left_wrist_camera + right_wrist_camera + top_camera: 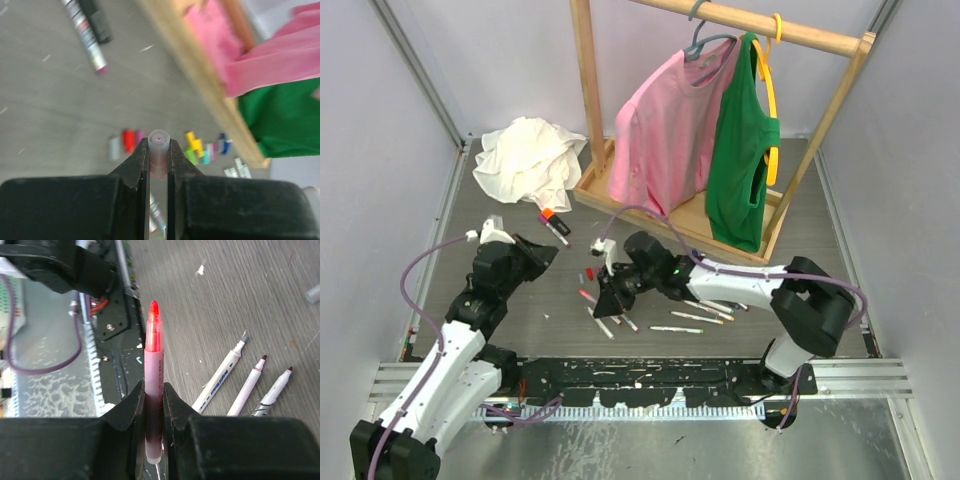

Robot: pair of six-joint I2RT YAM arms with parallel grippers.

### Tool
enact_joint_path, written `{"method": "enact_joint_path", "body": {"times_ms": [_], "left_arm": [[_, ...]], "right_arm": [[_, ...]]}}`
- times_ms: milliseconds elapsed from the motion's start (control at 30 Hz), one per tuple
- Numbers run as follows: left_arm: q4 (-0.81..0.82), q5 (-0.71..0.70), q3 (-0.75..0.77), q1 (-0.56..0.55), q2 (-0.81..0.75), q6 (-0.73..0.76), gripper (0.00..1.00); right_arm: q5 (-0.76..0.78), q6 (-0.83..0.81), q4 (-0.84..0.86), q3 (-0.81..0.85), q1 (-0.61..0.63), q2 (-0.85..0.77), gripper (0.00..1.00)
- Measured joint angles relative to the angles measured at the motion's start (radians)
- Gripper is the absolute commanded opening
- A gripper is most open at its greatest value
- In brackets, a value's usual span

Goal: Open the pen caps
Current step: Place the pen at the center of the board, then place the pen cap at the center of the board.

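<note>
Over grey tabletop (560,310), left tool (159,165) pinches a pale cap (159,142) — right tool (153,395) clamps a red-tipped pen (153,340).

Slim pens (700,318) lie scattered at the tabletop's (825,215) centre, a crumpled white cloth (528,160) at ten o'clock, and a wooden clothes rack (588,100) holding a pink shirt (665,130) and green vest (740,150) at one o'clock.

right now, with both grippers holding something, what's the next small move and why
Probably lower the left gripper and drop its pale cap by the loose caps on the table. The pen in the right gripper already shows a bare red tip, so this cap is off.
</note>
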Motion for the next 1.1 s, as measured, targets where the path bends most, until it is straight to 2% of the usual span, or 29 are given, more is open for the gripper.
{"method": "enact_joint_path", "body": {"times_ms": [67, 200, 433, 600, 767, 1100], "left_arm": [[-0.117, -0.026, -0.009, 0.0, 0.006, 0.005, 0.0], [-0.239, -0.061, -0.049, 0.0, 0.047, -0.01, 0.0], [-0.283, -0.055, -0.1, 0.0, 0.219, -0.044, 0.0], [-0.243, -0.019, -0.099, 0.0, 0.308, -0.062, 0.0], [-0.211, -0.01, -0.098, 0.0, 0.325, -0.065, 0.0], [-0.187, -0.01, -0.098, 0.0, 0.337, -0.078, 0.0]], "right_arm": [[0.083, 0.02, -0.027, 0.024, 0.048, 0.042, 0.01], [0.271, 0.068, -0.105, 0.112, 0.146, 0.15, 0.04], [0.457, 0.131, -0.189, 0.153, 0.205, 0.229, 0.11], [0.526, 0.154, -0.215, 0.161, 0.215, 0.254, 0.18], [0.557, 0.169, -0.23, 0.171, 0.241, 0.273, 0.2], [0.595, 0.174, -0.259, 0.2, 0.254, 0.285, 0.38]]}}
